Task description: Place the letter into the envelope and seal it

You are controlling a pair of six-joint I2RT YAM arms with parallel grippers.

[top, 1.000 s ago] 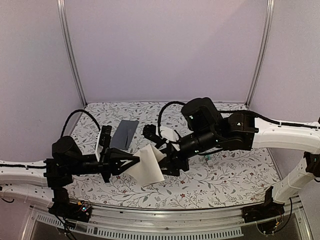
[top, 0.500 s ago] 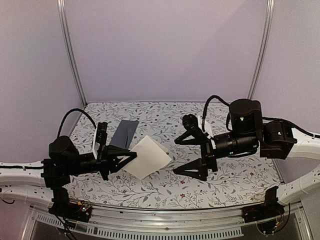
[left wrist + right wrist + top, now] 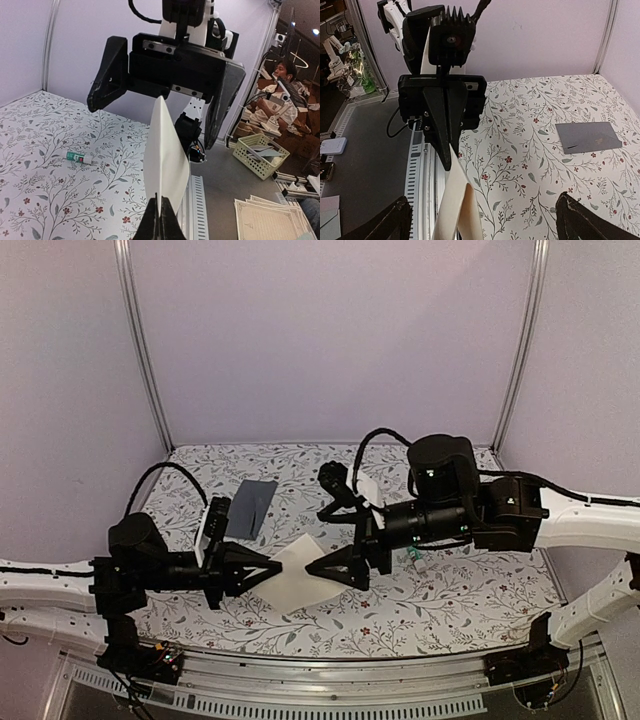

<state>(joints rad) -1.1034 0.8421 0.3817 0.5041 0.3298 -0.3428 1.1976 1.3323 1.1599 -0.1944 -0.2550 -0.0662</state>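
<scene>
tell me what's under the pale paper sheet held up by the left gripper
Only the floral tablecloth shows beneath the pale paper letter; the patch it covers is hidden. The dark grey paper envelope lies apart, further back.

The top camera looks down from the front over the whole table point(image 3: 470, 590). The wrist cameras sit close, facing each other, both showing the letter point(image 3: 166, 155) between them.
</scene>
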